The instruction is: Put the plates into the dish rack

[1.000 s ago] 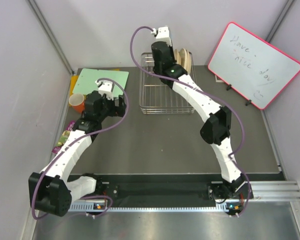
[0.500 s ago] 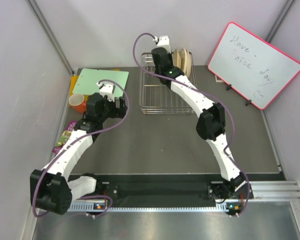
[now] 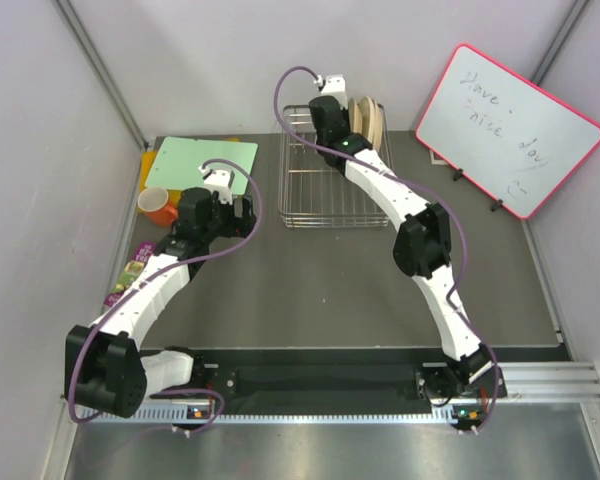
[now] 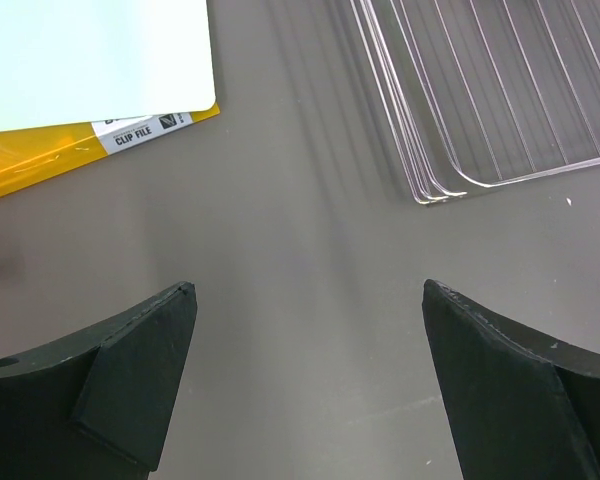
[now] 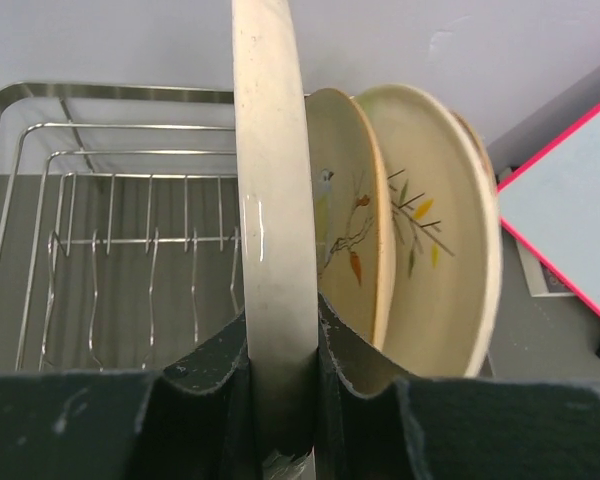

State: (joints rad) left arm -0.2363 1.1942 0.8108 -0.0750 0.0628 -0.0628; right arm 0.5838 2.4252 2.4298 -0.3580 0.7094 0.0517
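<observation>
My right gripper (image 5: 280,335) is shut on the rim of a cream plate (image 5: 270,180), held upright and edge-on over the back of the dish rack (image 5: 110,190). Just to its right three more plates stand in the rack, one with a bird on a twig (image 5: 348,230) and one with leafy twigs (image 5: 435,260). From above, the right gripper (image 3: 332,108) sits at the rack's (image 3: 320,195) far end beside the standing plates (image 3: 370,118). My left gripper (image 4: 308,340) is open and holds nothing, over bare table left of the rack's corner (image 4: 500,130).
A green sheet (image 3: 202,160) on a yellow clip file (image 4: 40,165) lies at the back left, with an orange cup (image 3: 158,207) beside it. Snack packets (image 3: 130,275) lie along the left wall. A pink-framed whiteboard (image 3: 508,128) leans at the back right.
The right gripper has sunk a little toward the rack with the plate in it, close beside the standing plates. The left arm has sunk slightly.
</observation>
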